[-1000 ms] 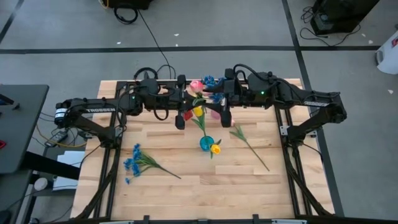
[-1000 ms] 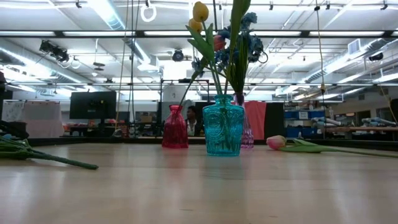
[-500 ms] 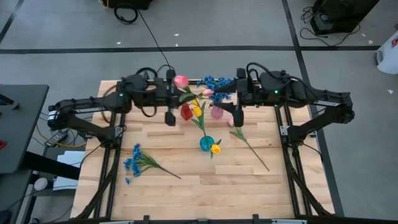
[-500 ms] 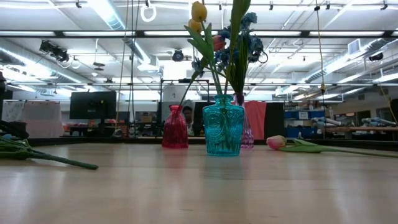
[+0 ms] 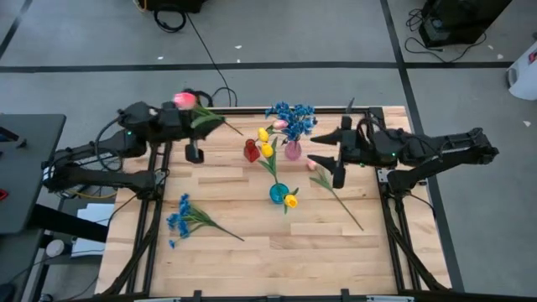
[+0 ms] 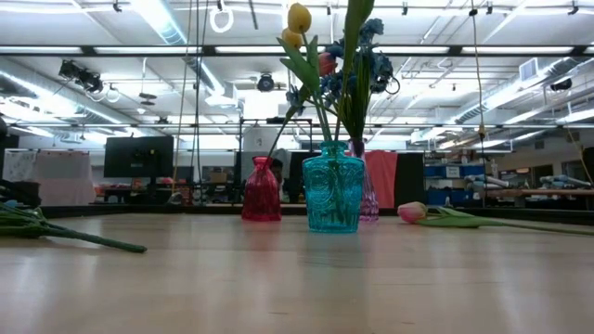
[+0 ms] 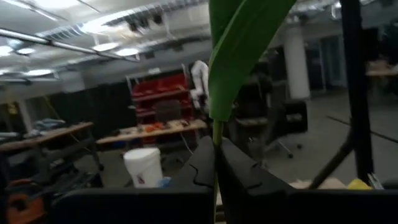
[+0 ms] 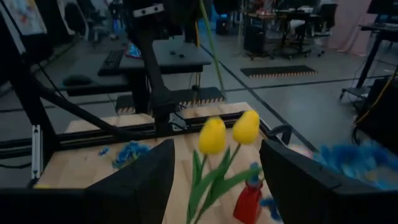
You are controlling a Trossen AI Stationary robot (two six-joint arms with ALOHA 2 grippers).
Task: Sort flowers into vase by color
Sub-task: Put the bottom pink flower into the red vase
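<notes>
Left claw [image 5: 195,153] gripped a pink tulip [image 5: 184,100] left of the red vase [image 5: 251,151]; lowering it stem-first was needed. Right claw [image 5: 338,172] stood wide.

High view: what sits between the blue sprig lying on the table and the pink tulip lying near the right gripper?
The teal vase holding yellow tulips sits between the blue sprig and the pink tulip; the high view shows it.
</notes>
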